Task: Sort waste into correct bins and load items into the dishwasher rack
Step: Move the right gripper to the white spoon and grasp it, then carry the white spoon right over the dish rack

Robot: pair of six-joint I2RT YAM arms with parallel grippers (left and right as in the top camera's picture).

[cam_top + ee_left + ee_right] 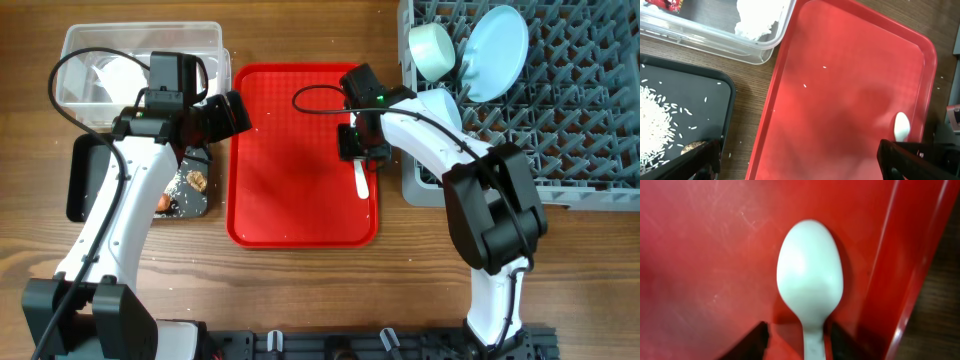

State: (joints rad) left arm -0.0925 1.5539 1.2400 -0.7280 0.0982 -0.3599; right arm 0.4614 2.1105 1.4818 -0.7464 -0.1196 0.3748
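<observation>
At the right rim of the tray, the right end effector straddles the spoon handle, spread, seemingly ready to pinch.

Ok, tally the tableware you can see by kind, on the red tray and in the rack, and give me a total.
Plate: 1, in the rack
Bowl: 2, in the rack
Spoon: 1, on the red tray
Total: 4
</observation>
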